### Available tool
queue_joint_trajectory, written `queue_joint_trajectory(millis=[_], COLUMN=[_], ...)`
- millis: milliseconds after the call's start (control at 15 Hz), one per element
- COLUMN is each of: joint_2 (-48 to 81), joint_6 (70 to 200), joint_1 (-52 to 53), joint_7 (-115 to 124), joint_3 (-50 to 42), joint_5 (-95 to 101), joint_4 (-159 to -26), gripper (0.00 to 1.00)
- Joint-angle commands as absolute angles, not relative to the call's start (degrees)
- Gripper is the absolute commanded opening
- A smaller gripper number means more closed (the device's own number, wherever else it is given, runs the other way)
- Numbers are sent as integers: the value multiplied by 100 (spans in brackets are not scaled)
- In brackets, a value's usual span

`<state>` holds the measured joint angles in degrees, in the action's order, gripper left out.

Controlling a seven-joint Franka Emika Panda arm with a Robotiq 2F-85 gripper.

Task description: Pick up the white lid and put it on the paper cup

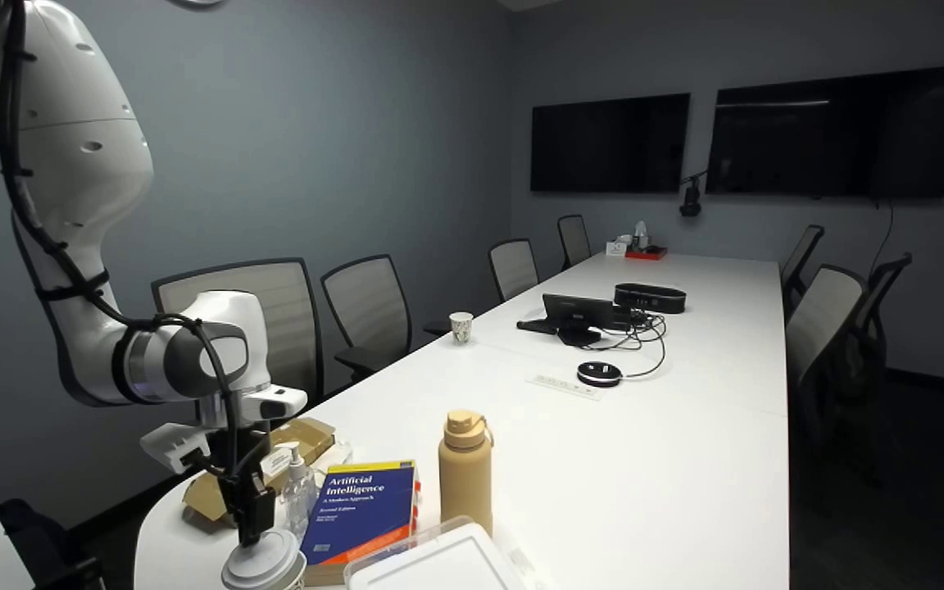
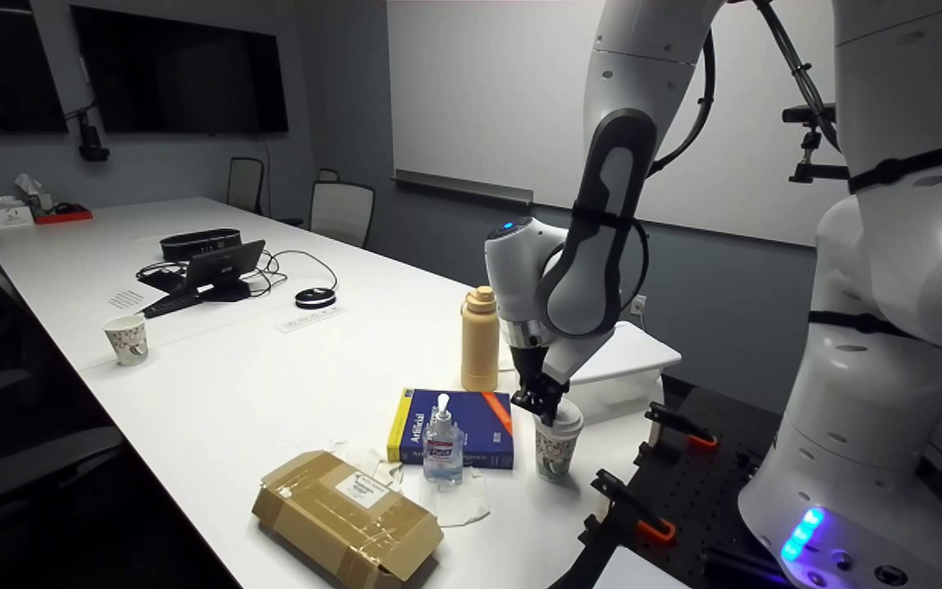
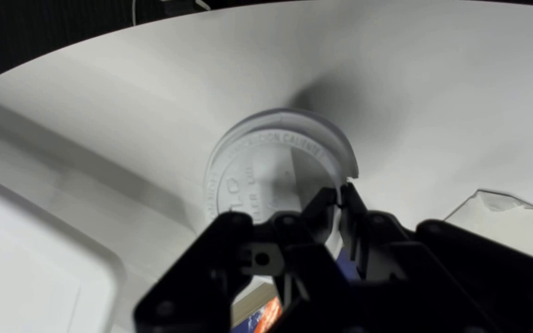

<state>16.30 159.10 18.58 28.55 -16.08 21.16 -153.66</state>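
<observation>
The white lid lies over the mouth of the patterned paper cup, which stands upright on the table beside the book. In an exterior view the lid shows at the bottom edge, with most of the cup cut off. My gripper points down and its fingertips are closed on the lid's rim in the wrist view, where the lid's raised lettering faces up. The gripper also shows at the lid in both exterior views. I cannot tell whether the lid is pressed fully onto the cup.
A blue book, a sanitizer bottle, a tan bottle and a clear bin with a white lid stand close around the cup. A cardboard box lies nearby. Another patterned cup stands farther off.
</observation>
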Motion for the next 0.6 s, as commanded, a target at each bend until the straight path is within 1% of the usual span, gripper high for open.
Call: queue_joint_trajectory(millis=[0, 67, 200, 533], joint_2=[1529, 1525, 1540, 1527], joint_6=[15694, 15674, 15646, 15607], joint_1=[1812, 1815, 1832, 1832], joint_7=[3053, 3066, 3115, 3205], joint_3=[-1539, -1526, -1548, -1543], joint_5=[2250, 2232, 2272, 2294], joint_4=[-15358, -15359, -15354, -15356], gripper=[31, 34, 47, 87])
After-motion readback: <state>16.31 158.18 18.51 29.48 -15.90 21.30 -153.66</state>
